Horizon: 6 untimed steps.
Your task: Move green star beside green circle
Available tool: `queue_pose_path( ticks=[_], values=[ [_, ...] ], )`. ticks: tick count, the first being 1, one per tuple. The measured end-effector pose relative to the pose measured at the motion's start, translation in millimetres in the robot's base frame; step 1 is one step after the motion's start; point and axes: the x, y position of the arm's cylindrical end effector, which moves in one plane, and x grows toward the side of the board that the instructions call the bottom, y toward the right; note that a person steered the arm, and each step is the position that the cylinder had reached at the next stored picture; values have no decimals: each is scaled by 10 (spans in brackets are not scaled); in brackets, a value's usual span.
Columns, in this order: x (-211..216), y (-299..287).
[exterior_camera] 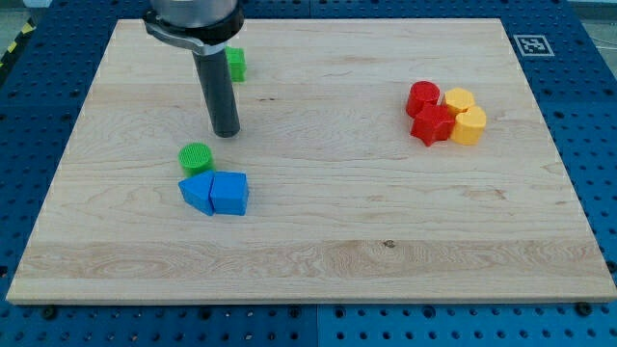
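Left, near: green circle (196, 157) touching far edge of two blue blocks (215, 193). My tip (225, 132) just right and far of circle, apart. No pincer on rig, bare rod. Green star (234, 65) far, partly hidden behind rod. Right: red pair (427, 113) and yellow pair (464, 115) clustered, touching.

my tip (225, 132) between green star (234, 64), green circle (196, 157)

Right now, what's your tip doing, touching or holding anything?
My tip: no gripper, holds nothing; it touches no block, standing between the green star toward the view's top and the green circle just below-left.
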Motion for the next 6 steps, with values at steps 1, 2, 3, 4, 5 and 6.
queue_pose_path(
  ticks=[1,2,3,4,5,6],
  values=[
    [-140,-112],
    [-317,-223],
    [-511,-380],
    [-726,-532],
    [-915,-541],
    [-1063,-514]
  ],
)
